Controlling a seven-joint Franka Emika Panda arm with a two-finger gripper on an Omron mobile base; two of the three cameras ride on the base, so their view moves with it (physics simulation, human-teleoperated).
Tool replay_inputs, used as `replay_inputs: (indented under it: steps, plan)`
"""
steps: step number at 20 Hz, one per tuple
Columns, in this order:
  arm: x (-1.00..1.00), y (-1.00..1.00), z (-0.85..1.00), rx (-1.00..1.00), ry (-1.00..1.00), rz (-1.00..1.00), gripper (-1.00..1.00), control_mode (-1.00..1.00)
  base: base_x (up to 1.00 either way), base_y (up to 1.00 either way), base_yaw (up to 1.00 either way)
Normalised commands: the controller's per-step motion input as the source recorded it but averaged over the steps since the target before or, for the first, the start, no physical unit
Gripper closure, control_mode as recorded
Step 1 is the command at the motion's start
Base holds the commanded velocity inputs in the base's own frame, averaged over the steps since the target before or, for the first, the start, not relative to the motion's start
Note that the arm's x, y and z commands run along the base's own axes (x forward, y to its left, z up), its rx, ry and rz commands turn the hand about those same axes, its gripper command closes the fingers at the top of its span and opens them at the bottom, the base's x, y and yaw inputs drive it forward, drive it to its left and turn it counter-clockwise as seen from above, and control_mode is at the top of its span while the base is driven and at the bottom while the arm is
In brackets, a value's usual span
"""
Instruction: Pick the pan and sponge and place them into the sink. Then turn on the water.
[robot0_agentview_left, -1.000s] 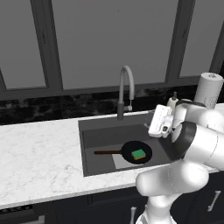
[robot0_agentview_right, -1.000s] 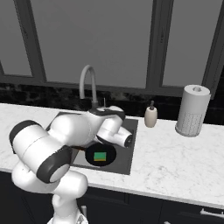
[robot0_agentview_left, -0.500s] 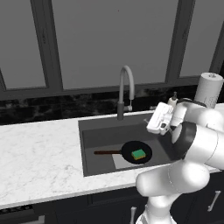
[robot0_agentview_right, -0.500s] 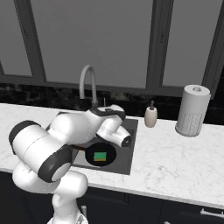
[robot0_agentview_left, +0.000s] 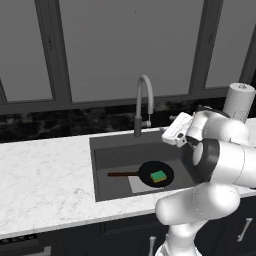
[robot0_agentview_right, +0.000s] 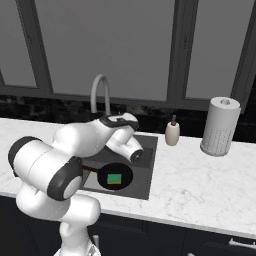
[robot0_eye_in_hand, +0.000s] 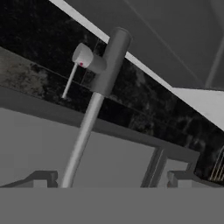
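Pan (robot0_agentview_left: 156, 174) and sponge (robot0_agentview_left: 159, 176) already lay in sink (robot0_agentview_left: 102, 155). Your gripper (robot0_agentview_left: 165, 134) stood empty, jaws apart, near faucet (robot0_agentview_left: 143, 104). Water not yet on.

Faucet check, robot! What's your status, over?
Gripper jaws open, empty, facing tall grey gooseneck faucet. Flat black frying pan in dark grey sink, green-yellow sponge on it. No water running. Thin white lever unblocked.

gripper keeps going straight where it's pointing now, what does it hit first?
Most likely the faucet: in the hand view its grey body and small side lever sit ahead of the open gripper, slightly off centre. Depth is unclear, so it could slip past to the dark backsplash.
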Motion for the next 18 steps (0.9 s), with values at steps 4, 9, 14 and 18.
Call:
replay_inputs:
  steps: [4, 9, 14, 18]
  plan:
    - [0.21, 0.0, 0.07, 0.12, 0.07, -0.05, -1.0, -1.0, 0.0, 0.0, 0.0]
    - [0.28, 0.0, 0.0, 0.1, 0.14, -0.05, -1.0, -1.0, 0.0, 0.0, 0.0]
    - [0.34, 0.0, 0.0, 0.05, 0.18, -0.05, -1.0, -1.0, 0.0, 0.0, 0.0]
    - [0.28, 0.0, 0.0, 0.04, 0.11, -0.06, -1.0, -1.0, 0.0, 0.0, 0.0]
